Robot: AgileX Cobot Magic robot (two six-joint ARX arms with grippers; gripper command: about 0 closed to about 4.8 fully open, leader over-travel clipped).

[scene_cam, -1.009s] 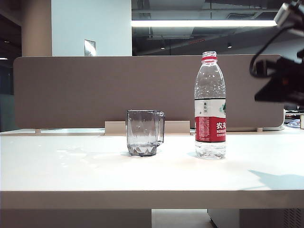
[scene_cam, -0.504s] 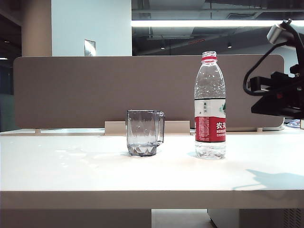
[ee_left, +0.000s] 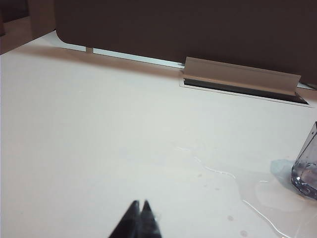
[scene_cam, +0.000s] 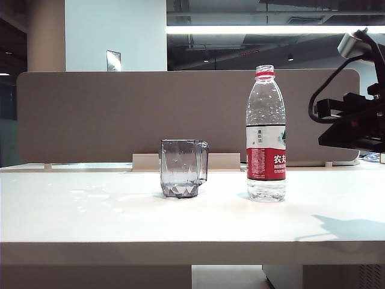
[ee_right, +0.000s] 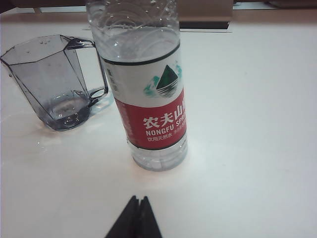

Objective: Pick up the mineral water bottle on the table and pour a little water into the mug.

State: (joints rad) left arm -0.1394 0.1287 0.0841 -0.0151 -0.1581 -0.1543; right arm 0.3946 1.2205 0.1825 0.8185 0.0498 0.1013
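The mineral water bottle (scene_cam: 266, 135) stands upright on the table (scene_cam: 90, 223), right of the middle, clear with a red neck ring and a red-and-white label. The smoky-grey mug (scene_cam: 183, 167) stands to its left, handle toward the bottle. In the right wrist view the bottle (ee_right: 148, 89) is just ahead of my right gripper (ee_right: 138, 199), which is shut and empty, and the mug (ee_right: 54, 82) stands beyond it. The right arm (scene_cam: 355, 123) hangs above the table at the exterior view's right edge. My left gripper (ee_left: 140, 203) is shut over bare table, with the mug's base (ee_left: 307, 166) off to one side.
A brown-grey partition panel (scene_cam: 120, 114) closes off the back of the table, with a raised cable-slot cover (ee_left: 240, 77) at its foot. A thin film of spilled water (ee_left: 257, 191) lies on the table beside the mug.
The right arm has come down and slightly left toward the bottle, most of it in the first half second. Bottle and mug have not moved.
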